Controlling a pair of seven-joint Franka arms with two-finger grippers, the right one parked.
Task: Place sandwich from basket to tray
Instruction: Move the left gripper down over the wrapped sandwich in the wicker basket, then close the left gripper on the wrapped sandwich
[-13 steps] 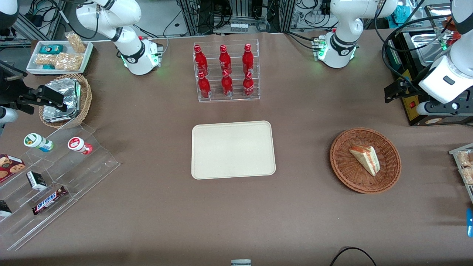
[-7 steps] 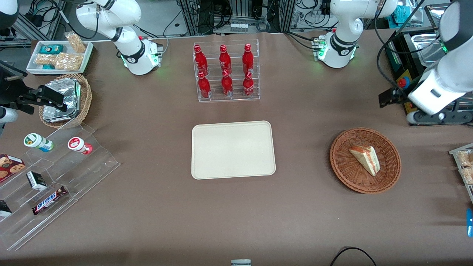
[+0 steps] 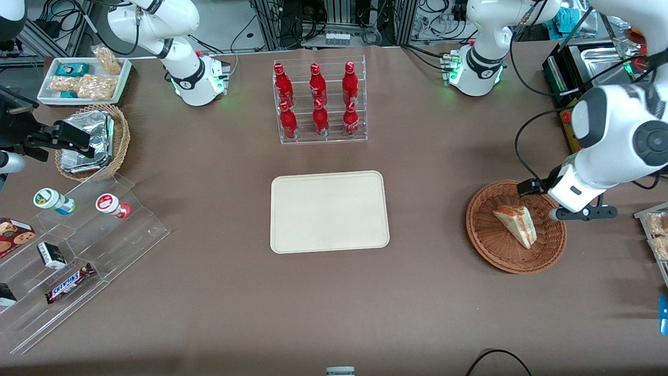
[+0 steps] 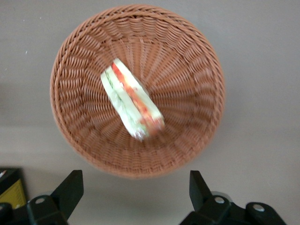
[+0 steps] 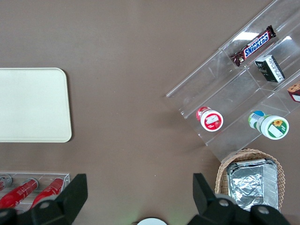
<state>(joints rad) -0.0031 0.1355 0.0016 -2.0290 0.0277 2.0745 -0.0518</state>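
Gripper (image 4: 133,190), fingers apart, hovers above the basket (image 3: 488,240); sandwich (image 3: 515,225) lies inside, tray (image 3: 329,211) mid-bench awaits.

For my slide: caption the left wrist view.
Open pincer hovers above the wrapped sandwich lying in the round wicker basket.
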